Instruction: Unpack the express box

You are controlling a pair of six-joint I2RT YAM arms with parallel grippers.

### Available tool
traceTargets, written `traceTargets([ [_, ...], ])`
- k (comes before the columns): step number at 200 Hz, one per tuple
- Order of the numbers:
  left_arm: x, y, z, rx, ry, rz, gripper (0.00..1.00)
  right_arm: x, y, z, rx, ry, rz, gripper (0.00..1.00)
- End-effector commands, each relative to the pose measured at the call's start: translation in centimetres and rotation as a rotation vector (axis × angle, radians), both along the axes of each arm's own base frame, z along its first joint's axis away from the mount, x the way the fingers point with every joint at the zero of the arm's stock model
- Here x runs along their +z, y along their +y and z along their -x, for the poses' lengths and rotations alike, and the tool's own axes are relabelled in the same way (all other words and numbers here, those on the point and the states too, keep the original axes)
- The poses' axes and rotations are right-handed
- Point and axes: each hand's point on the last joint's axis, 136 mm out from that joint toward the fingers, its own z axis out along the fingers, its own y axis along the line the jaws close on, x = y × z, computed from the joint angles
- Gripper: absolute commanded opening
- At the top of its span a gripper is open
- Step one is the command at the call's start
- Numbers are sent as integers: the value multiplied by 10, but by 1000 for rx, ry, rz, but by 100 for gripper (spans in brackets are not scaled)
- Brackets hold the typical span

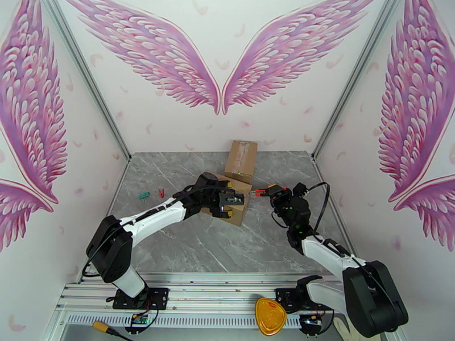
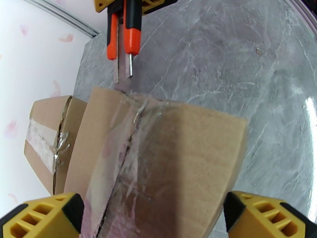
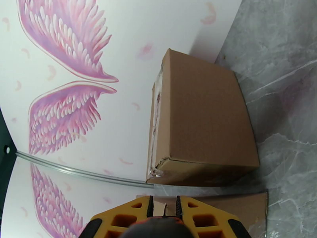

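1. The box [image 2: 166,163], plain brown cardboard with creased corners, lies mid-counter [image 1: 187,245]. It is straddled by the left end effector [image 2: 154,221], whose fingers seem clamped on its sides.
2. The cutter [image 2: 128,40], orange-handled with a thin steel blade, is pinched by the right end effector [image 3: 164,209] at the box's 3 o'clock edge.
3. The glossy, wrinkled tape [image 2: 119,171] is judged partly slit. The flaps are shut and nothing is unpacked yet.
4. A second box [image 3: 206,119] is seen at 12 o'clock.

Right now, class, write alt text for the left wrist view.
A taped cardboard box is held in the left pincer; the right pincer's orange utility knife touches the far end of its tape seam. A second box lies left.
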Motion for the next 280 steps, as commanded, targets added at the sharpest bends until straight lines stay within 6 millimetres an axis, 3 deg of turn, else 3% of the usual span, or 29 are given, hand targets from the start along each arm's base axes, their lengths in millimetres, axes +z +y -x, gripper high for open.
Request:
traceTargets([
  [1,-4,-2,-6,-10,-22,5,99,-4,21,-2,114,32,-8,0],
  [20,-4,1,-9,-1,-21,6,97,-6,28,-8,160,52,-14,0],
  [44,-3,9,-14,5,20,-13,84,-12,36,-13,254,82,-38,0],
  [80,-1,23,-21,21,2,-33,85,-21,40,-13,363,106,-116,0],
  [121,-5,36,-24,36,-24,-72,88,-17,59,-10,517,115,-148,0],
  [159,-3,43,-26,42,-35,-75,90,-19,61,-6,565,167,-117,0],
  [201,2,43,-31,47,-41,-63,91,-24,57,-4,564,219,-57,0],
  [240,8,33,-30,45,-28,-15,91,-28,58,-6,553,208,-105,0],
  [280,12,24,-28,58,0,23,91,-18,55,-9,484,163,-106,0],
])
